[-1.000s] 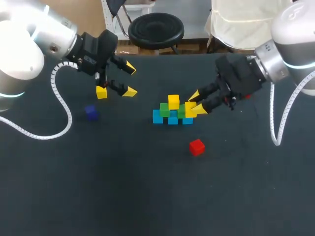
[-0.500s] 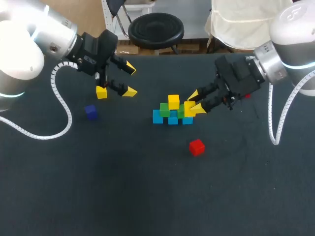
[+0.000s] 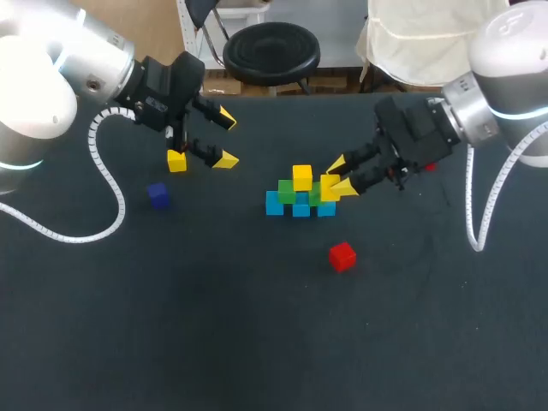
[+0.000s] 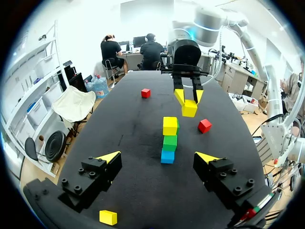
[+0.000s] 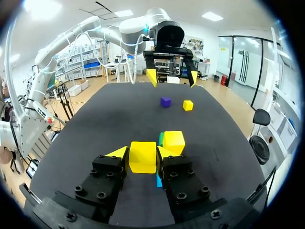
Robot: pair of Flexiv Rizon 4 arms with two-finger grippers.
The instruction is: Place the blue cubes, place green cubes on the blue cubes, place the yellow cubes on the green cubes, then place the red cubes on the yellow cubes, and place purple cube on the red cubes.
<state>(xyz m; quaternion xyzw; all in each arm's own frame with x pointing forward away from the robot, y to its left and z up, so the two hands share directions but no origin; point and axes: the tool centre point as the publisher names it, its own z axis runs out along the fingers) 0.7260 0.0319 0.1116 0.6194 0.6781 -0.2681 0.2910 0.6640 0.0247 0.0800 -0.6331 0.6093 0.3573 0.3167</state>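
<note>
While a yellow cube [image 5: 143, 160] is clamped in the right gripper [image 5: 142, 152] beside the stack [image 3: 295, 202], the left gripper [image 3: 226, 139] is held open.

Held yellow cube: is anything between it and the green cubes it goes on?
Nothing visible. The right gripper grips the held yellow cube right beside the stacked yellow cube, at the green cubes.

No writing, label or number can be read on anything here. The cubes carry plain coloured faces.
</note>
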